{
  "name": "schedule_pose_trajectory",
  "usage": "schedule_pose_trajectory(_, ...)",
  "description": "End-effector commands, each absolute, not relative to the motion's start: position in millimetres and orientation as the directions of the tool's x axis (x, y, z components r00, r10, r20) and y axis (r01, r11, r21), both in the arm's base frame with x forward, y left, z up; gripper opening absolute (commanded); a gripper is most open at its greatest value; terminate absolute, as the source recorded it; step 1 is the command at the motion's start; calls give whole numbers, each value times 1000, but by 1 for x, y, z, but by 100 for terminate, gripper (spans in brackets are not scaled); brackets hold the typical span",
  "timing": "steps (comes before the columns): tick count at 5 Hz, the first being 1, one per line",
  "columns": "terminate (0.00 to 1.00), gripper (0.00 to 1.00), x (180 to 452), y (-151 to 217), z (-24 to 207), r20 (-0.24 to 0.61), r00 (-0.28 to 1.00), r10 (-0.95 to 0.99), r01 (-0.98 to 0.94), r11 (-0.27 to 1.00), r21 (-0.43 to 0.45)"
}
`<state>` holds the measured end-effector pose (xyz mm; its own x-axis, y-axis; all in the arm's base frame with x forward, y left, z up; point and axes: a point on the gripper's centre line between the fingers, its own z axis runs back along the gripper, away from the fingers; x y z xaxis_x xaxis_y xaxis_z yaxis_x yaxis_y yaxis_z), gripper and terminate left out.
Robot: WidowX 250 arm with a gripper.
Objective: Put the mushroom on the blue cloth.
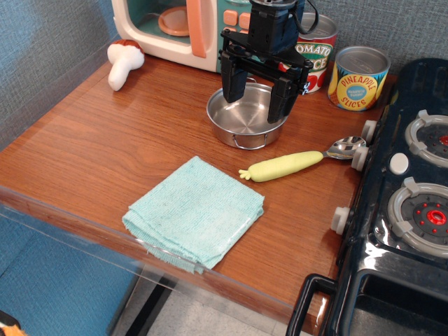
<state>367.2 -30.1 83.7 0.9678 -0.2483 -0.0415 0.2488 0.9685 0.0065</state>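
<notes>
Nearest the camera, at the front edge of the wooden table (105,161), lies the blue cloth (196,220), folded into a rough square with layered edges showing at its near corner; nothing rests on it. Just beyond and to its right lies a spoon (301,161) with a pale yellow-green, carrot-shaped handle, its steel bowl touching the toy stove (406,210) at the right. Farther back stands a steel pot (245,126), apparently empty. Above the pot hangs the gripper (255,94), its two black fingers spread wide, roughly to the pot's width, and holding nothing. At the rear, two cans (358,77), one labelled tomato and one pineapple slices, stand against the wall, and a toy microwave (175,28) occupies the back left. The mushroom (123,64) lies tilted on its side just beside the microwave's front left corner, white stem toward the camera, reddish-brown cap toward the wall, well apart from both gripper and cloth.

The step in hand appears to be the approach to the mushroom. A sound approach would carry the open gripper left, clear of the pot rim and microwave, then lower it with the fingers set across the thick stem, since the rounded cap may slip. The microwave close by leaves little room on that side.
</notes>
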Motion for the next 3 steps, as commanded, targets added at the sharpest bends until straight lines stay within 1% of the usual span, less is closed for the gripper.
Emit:
schedule_pose_trajectory(1, 0, 100, 367, -30, 84, -41, 968, -248, 249, 969, 7)
schedule_pose_trajectory(2, 0, 100, 380, 10, 90, -23, 986, -163, 163, 986, 19)
schedule_pose_trajectory(3, 0, 100, 390, 58, 102, 33, 996, -82, 81, 997, 16)
